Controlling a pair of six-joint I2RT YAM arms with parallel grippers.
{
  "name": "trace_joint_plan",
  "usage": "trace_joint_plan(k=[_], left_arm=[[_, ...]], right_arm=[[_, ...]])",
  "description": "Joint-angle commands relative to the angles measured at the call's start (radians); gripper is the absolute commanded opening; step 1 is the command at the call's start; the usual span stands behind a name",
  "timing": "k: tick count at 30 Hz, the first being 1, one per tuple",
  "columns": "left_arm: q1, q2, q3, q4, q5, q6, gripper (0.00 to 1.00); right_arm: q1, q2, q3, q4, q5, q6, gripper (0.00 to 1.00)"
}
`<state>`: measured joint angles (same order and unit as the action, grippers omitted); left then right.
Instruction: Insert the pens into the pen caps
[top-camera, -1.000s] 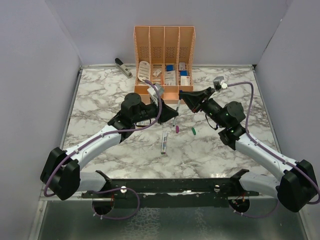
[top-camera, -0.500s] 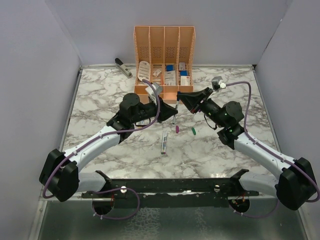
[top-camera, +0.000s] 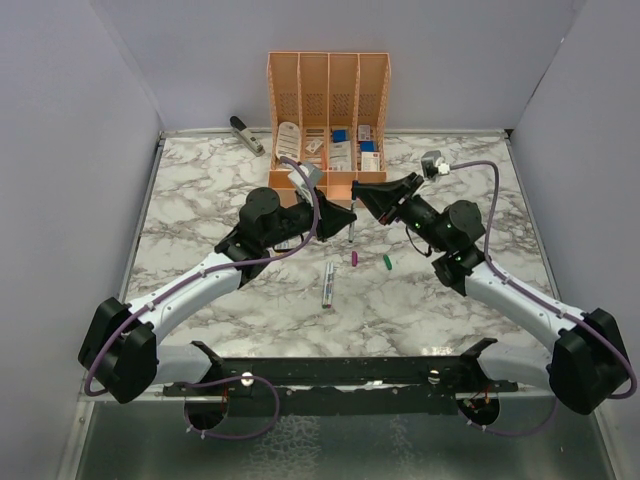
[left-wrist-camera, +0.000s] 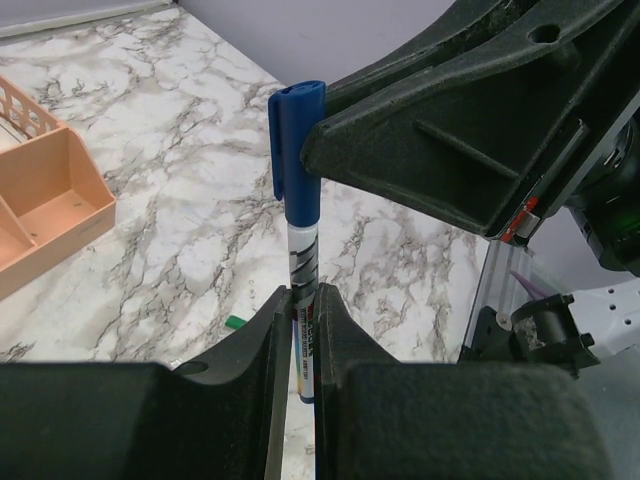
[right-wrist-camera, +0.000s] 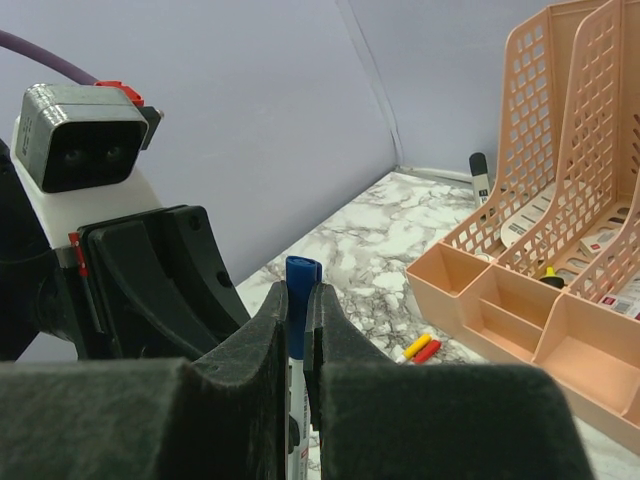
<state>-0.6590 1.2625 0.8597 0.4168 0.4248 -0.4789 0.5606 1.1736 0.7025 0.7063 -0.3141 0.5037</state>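
So far, one pairing looks close to finished and the rest is untouched. At the centre of the overhead view, above the bench (top-camera: 200, 190), the two arms meet tip to tip. The left fingers (left-wrist-camera: 265, 360) are clenched on the printed barrel of a pen (left-wrist-camera: 303, 260), which stands upright in the middle of the left wrist frame. The blue cap (left-wrist-camera: 295, 140) sits over its top end. The right fingers (right-wrist-camera: 262, 350) are pinched shut on that same cap, seen at the centre of the right wrist frame. The cap already covers the tip and the barrel runs straight into it, so I judge the insertion made. Whether it is pushed fully home cannot be told from these views.

Most of the task remains. Two more pens lie uncapped just below centre in the overhead view. A purple cap (top-camera: 354, 258) and a green cap (top-camera: 387, 262) lie loose to their upper right, apart from each other and from them. In the right wrist frame, a yellow cap (right-wrist-camera: 417, 346) and a red cap (right-wrist-camera: 428, 351) lie side by side at lower right, near the foot of the orange organiser (top-camera: 328, 90). Four caps are therefore waiting. Only two matching pens are clearly in view; the others may be hidden under the left arm.
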Motion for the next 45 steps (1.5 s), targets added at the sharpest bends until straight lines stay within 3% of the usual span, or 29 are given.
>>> trace_joint_plan(k=[1,16,33,45], left_arm=[[0.005,-0.036,0.058,0.172,-0.102,-0.003,0.0],[0.022,-0.064,0.094,0.192,-0.203,0.066,0.0],[0.079,-0.118,0.082,0.227,-0.284,0.087,0.0],[0.094,-0.108,0.078,0.231,-0.252,0.067,0.0]], right_arm=[[0.013,0.048,0.008,-0.188,-0.055,-0.038,0.02],[0.082,0.126,0.034,-0.374,-0.02,-0.092,0.02],[0.131,0.17,0.043,-0.441,0.058,-0.117,0.02],[0.14,0.182,0.051,-0.454,0.076,-0.113,0.02]])
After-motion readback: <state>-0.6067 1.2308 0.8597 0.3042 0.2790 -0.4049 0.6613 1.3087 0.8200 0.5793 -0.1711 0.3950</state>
